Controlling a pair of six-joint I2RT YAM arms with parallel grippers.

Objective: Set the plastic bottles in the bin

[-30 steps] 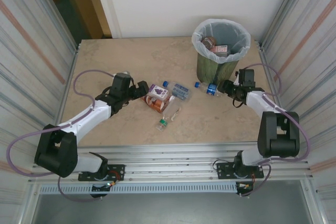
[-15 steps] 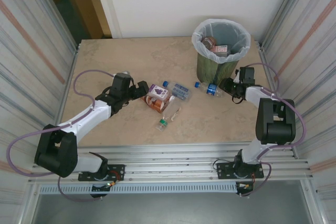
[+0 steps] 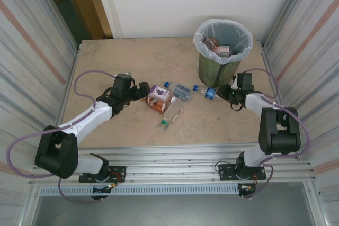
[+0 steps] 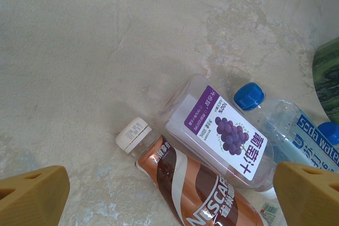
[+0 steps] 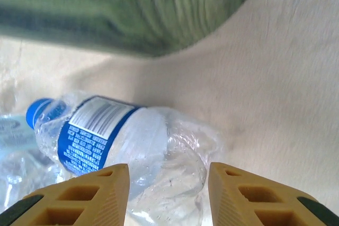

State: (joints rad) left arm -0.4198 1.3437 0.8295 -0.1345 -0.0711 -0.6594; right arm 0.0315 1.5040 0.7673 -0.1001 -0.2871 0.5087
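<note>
From above: the left claw (image 3: pixel 144 89) gapes wide beside the grape bottle (image 3: pixel 159 92) mid-bench (image 3: pixel 116 62), and the right claw (image 3: pixel 225 92) pinches the blue-label bottle (image 3: pixel 207 92) by the bin (image 3: pixel 212 70). Left wrist: the grape bottle touches the amber bottle (image 4: pixel 196 194). Right wrist: the pads (image 5: pixel 100 194) squeeze the blue-label bottle, which lies on the bench.

A round dark-green bin (image 3: pixel 216 71), its white bag folded over the rim, stands upright at the far right of the counter (image 3: pixel 106 62). A crumpled clear blue-labelled bottle (image 5: pixel 132 141) lies just beside its base. Mid-counter, a purple-labelled clear bottle (image 4: pixel 222 136) and an amber white-capped bottle (image 4: pixel 196 189) lie touching.
</note>
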